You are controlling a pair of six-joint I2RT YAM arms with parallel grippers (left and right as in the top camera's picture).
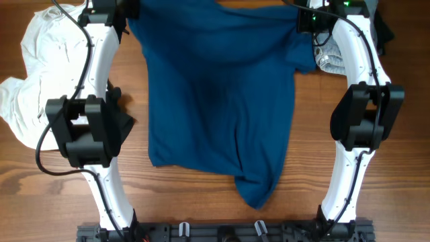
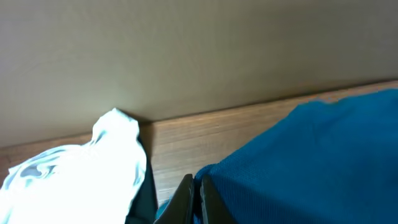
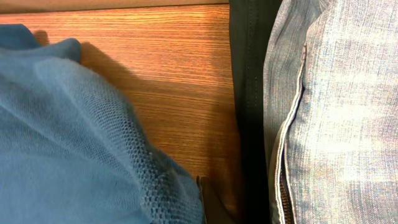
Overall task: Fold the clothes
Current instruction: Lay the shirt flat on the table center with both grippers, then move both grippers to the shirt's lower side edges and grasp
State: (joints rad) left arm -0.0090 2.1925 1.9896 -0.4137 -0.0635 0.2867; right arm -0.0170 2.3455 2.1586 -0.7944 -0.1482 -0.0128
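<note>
Both jaws are shut, each pinching a top corner of the shirt (image 1: 222,87): overhead, the left jaws sit at 11 o'clock and the right jaws at 1. The shirt lies spread down the middle of the table (image 1: 40,191), with a bunched tail toward 6. A white garment (image 1: 40,74) is heaped at 9 to 10, denim (image 1: 328,62) at 2, and a black garment (image 1: 384,30) lies just beyond it. Left wrist: shirt (image 2: 298,162) at 4, white garment (image 2: 81,180) at 8. Right wrist: shirt (image 3: 68,143) at 8, denim (image 3: 336,112) at 3, and the black garment (image 3: 249,62) between them.
</note>
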